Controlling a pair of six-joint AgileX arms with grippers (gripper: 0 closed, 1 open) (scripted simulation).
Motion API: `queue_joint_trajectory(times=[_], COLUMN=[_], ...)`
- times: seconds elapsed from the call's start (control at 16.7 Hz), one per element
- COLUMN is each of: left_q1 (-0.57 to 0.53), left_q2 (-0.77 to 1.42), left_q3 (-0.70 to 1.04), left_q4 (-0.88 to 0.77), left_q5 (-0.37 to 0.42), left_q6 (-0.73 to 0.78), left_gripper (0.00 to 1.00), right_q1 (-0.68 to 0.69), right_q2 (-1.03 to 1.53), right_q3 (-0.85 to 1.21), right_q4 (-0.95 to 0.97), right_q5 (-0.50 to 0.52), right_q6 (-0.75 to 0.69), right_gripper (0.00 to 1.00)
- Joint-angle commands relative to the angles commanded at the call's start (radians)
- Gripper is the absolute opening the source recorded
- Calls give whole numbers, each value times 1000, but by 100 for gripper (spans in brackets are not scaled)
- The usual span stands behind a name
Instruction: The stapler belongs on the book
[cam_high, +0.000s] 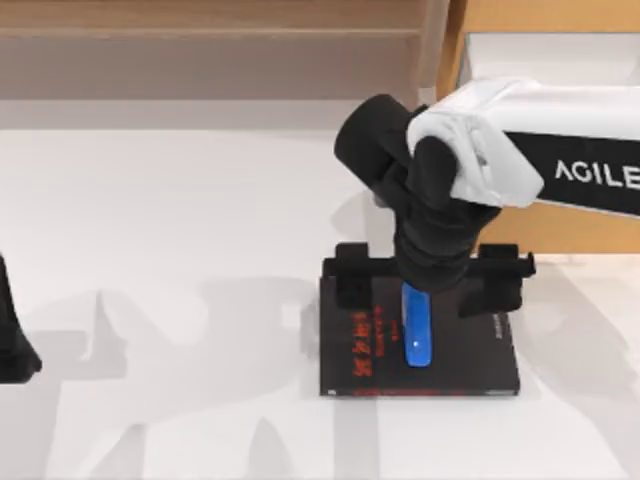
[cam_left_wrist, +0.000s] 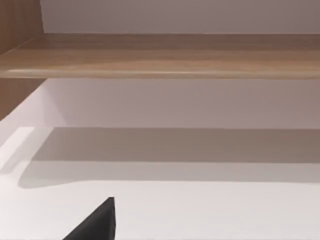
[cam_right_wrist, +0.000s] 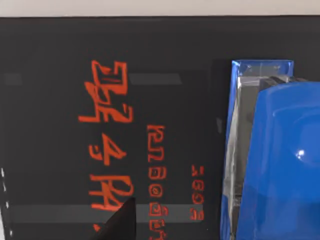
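Stapler (cam_high: 416, 327) is lying flat on the book (cam_high: 470, 350), directly under the right gripper (cam_high: 433, 282), with its long side running away from the wrist toward the near edge of the cover. The right gripper is hanging just above the far end of the stapler, and its two black fingers (cam_high: 353, 275) are standing wide apart, one on each side, both well clear of the blue body, so the gripper is open and is holding nothing. In the top view the red lettering (cam_high: 362, 350) is sitting on the cover beside the stapler, on the side toward the left finger, and the rest of the black cover is stretching out on the other side, under the right finger (cam_high: 497, 280). The right wrist view is looking down at close range: the glossy blue stapler (cam_right_wrist: 280, 165) is showing its metal inner part along one edge, the red lettering (cam_right_wrist: 107, 135) is lying next to it on the book (cam_right_wrist: 50, 100), and one dark fingertip (cam_right_wrist: 120, 222) is reaching into the picture close to the letters. The white table (cam_high: 180, 250) is carrying the book. The left gripper (cam_high: 12, 340) is waiting at the left edge of the table, far from the book, and I cannot tell if it is open or closed; in the left wrist view a dark fingertip (cam_left_wrist: 97, 222) is showing above the table (cam_left_wrist: 200, 210), with a wooden shelf (cam_left_wrist: 160, 55) behind.
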Motion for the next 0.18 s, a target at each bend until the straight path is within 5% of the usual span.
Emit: queue_joint_trajectory(times=[0.18], left_q1=[0], left_q2=[0], left_q3=[0], left_q4=[0], left_q5=[0], left_q6=[0], left_gripper=[100], right_q1=[0], right_q2=[0], right_q3=[0], right_q4=[0], right_q5=[0], right_q6=[0], right_gripper=[100])
